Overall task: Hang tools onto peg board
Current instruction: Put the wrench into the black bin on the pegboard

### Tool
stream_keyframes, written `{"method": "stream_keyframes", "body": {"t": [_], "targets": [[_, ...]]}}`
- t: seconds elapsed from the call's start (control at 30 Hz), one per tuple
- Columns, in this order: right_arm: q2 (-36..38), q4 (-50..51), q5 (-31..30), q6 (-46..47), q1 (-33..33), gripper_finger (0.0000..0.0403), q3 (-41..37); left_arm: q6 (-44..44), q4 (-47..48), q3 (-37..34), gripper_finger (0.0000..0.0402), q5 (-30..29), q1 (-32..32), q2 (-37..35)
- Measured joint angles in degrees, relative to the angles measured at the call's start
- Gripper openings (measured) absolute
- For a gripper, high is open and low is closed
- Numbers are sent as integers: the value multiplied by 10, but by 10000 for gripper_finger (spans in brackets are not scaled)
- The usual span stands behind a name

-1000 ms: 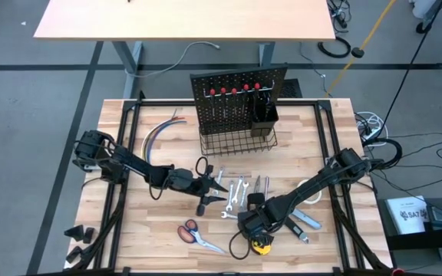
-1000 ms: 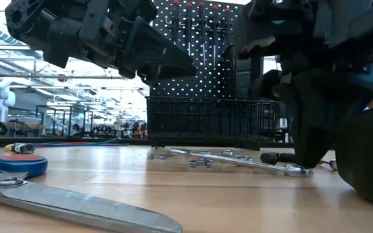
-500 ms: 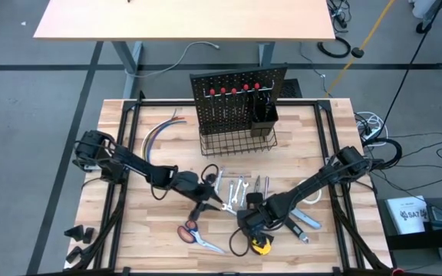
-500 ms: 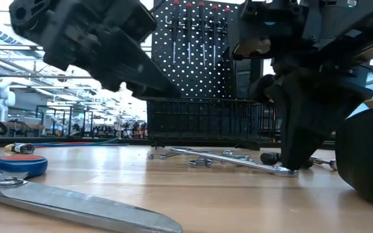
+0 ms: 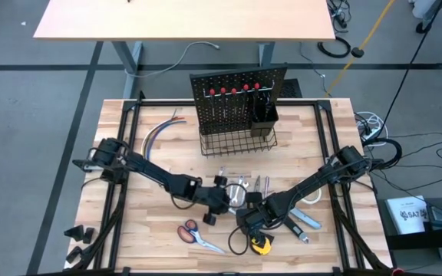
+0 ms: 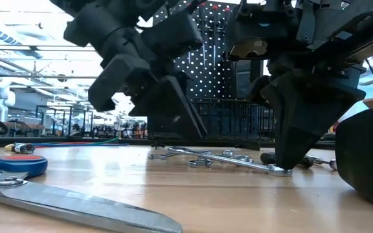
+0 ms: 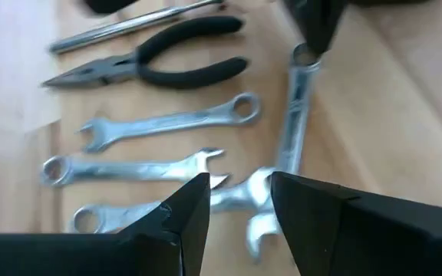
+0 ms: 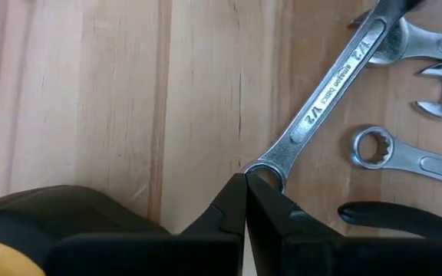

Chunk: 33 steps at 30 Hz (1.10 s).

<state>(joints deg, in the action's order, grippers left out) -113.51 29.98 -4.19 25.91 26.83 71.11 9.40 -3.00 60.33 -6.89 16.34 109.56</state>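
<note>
Near the light wooden tabletop's (image 5: 152,230) front edge, both arms reach low: left hand (image 5: 222,201) apart over silver wrenches (image 7: 171,123); right hand (image 8: 245,201) together, touching the long silver wrench's (image 8: 330,90) ring end.

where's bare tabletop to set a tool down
Free: the left-front patch between the coloured wires and the scissors, and the strip right of the wire basket. Crowded: the centre front, where wrenches, pliers and both end effectors meet.

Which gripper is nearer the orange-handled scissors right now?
Left. The left gripper hovers just above-right of the scissors, over the wrenches. The right gripper is farther right, shut, tips at a wrench's ring end.
</note>
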Motion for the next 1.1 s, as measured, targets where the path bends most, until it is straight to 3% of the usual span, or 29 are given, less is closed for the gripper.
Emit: {"method": "stream_keyframes", "body": {"t": [0.2, 0.4, 0.7, 1.1], "targets": [[0, -1, 0, -4, 0, 0, 0, 0, 8, 16, 148, 65, -1, 21], [0, -8, -4, -6, -2, 0, 0, 13, 20, 18, 148, 35, -4, 37], [-1, -19, -2, -13, -2, 0, -1, 31, 22, 18, 146, 34, -5, 42], [0, -21, -20, -21, -2, 0, -1, 50, 26, 17, 45, 61, -4, 42]]}}
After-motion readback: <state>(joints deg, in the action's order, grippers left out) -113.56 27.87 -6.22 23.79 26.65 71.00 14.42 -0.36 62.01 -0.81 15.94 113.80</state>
